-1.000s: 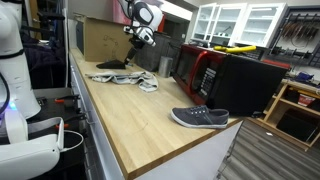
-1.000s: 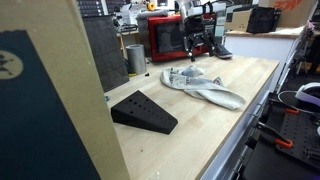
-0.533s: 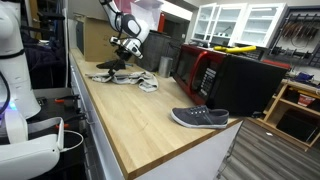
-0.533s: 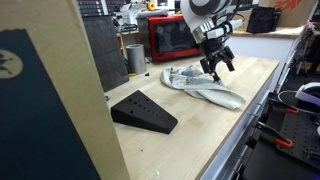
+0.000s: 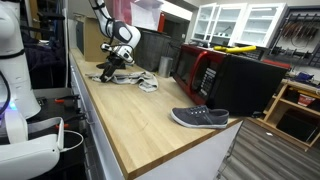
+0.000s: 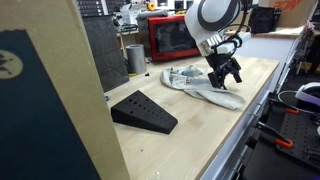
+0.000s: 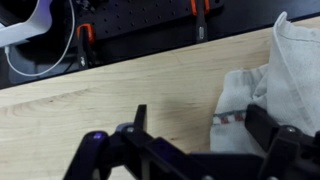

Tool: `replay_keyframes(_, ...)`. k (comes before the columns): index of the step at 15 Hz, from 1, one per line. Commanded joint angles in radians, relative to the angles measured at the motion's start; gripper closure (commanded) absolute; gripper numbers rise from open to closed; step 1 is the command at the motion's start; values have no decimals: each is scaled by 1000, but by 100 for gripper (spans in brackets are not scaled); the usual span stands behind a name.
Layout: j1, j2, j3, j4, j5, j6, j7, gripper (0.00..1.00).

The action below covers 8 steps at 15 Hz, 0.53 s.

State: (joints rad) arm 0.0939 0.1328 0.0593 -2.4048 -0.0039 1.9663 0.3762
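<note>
Ok, gripper [image 6: 228, 77] wide open, empty, hovering low over cloth [image 6: 190, 80] end. Cloth lies crumpled on counter [image 6: 180, 140], near its edge. Likely best: centre jaws on raised fold, descend straight, pinch bunched fabric, not flat hem.

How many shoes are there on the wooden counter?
1. The shoe lies near the counter corner, in front of the black appliance, far from the hand by the cloth. Others may be hidden behind the appliances.
</note>
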Motion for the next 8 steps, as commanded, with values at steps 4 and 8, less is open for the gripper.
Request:
replay_keyframes(4,27,-69,34,-99,28,127,-12,26)
replay_keyframes(8,17,-104,34,-117,31,159,-47,56)
